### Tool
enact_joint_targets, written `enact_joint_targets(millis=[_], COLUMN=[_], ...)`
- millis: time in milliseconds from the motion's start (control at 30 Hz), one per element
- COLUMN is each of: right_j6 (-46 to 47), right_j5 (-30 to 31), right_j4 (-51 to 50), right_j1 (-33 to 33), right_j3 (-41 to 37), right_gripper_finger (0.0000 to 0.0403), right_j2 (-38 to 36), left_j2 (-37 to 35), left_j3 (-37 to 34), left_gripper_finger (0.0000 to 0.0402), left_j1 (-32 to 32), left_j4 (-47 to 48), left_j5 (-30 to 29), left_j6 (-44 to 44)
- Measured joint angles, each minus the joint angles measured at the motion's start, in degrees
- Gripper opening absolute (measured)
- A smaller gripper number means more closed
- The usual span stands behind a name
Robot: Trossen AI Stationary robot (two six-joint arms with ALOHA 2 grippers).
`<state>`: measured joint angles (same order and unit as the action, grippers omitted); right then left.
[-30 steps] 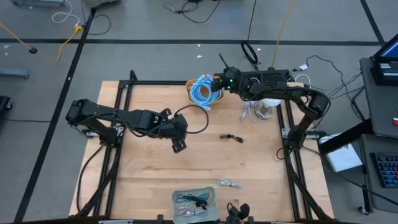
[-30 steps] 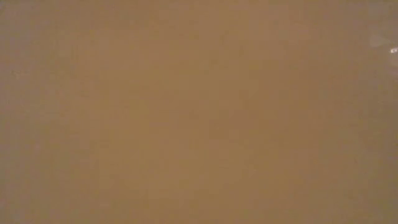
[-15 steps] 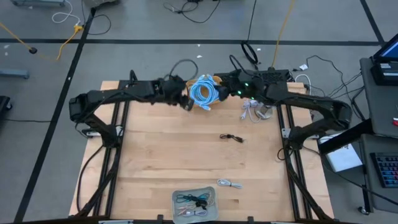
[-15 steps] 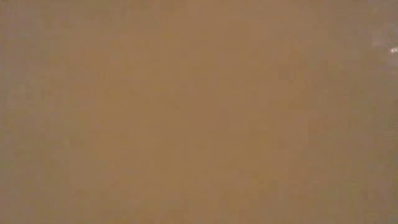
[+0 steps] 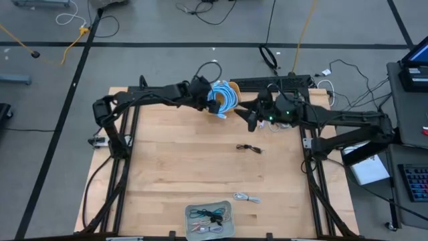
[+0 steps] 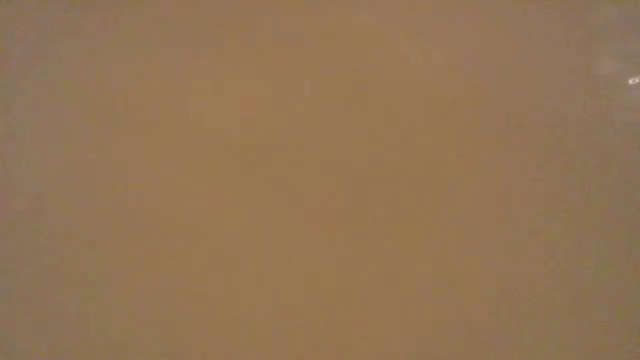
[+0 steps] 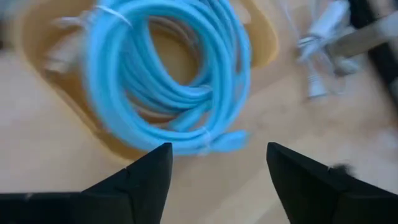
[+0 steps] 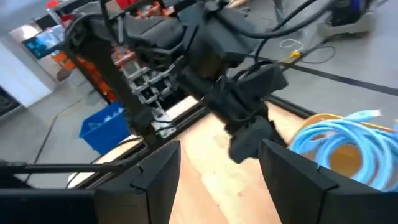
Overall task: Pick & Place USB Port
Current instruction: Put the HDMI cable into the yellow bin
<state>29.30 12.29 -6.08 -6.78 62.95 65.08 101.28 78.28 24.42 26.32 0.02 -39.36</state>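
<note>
The left gripper (image 5: 212,106) is hovering at the far edge of the table (image 5: 167,174), just left of the blue cable (image 5: 224,98), which is lying coiled in a yellow bowl (image 5: 233,87). Its fingers (image 7: 144,177) are spread wide and holding nothing, with the cable (image 7: 168,74) and bowl (image 7: 43,68) showing beyond them. Right of the bowl, the right gripper (image 5: 246,119) is pointing left toward it, its fingers (image 8: 149,174) parted and empty. Some white cables (image 5: 271,120) are lying under the right arm. A small black cable (image 5: 249,148) is sitting mid-table, well apart from both grippers. At the near edge, a tray (image 5: 210,215) is holding cables, and a white cable (image 5: 246,197) is lying just right of it. The low view is showing only a blank tan blur.
</note>
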Motion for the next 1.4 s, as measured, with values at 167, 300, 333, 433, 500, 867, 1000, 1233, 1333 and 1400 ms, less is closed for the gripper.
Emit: enact_joint_targets(millis=[167,300,333,433,500,867,1000,1233,1333,1400], right_j6=[0.2,0.1,0.0,0.0,0.0,0.0,0.0,0.0,0.0,-0.1], right_j5=[-0.1,-0.1,-0.1,-0.1,-0.3,-0.4,-0.4,-0.4,-0.5,-0.6], right_j4=[0.0,1.4,1.9,2.9,3.3,4.6,5.0,5.6,6.6,7.6], right_j1=[2.9,4.3,4.5,4.7,4.7,6.0,6.8,7.3,7.3,7.7], right_j3=[0.0,0.0,0.0,0.0,0.0,0.0,0.0,0.0,0.0,0.0], right_gripper_finger=[0.0212,0.0212,0.0212,0.0212,0.0212,0.0212,0.0212,0.0212,0.0212,0.0212], right_j2=[0.1,0.1,0.1,0.1,0.1,0.1,0.1,0.1,0.1,0.1], left_j2=[0.3,0.2,0.2,0.4,1.2,7.2,7.3,7.3,7.3,7.3], left_j3=[6.7,10.0,10.1,10.1,10.1,10.0,10.0,10.0,10.0,10.0], left_gripper_finger=[0.0232,0.0213,0.0211,0.021,0.021,0.025,0.0258,0.0222,0.0198,0.0183], left_j1=[-1.5,-0.2,0.3,1.7,2.4,3.3,3.3,3.6,3.7,3.6], left_j4=[9.3,12.1,12.0,13.2,14.0,16.7,15.6,12.5,11.4,10.8], left_j5=[-11.0,-13.1,-13.1,-12.2,-11.1,-6.4,-6.9,-6.8,-6.6,-6.6], left_j6=[5.7,6.5,6.2,5.6,5.2,4.6,5.0,5.2,5.8,5.9])
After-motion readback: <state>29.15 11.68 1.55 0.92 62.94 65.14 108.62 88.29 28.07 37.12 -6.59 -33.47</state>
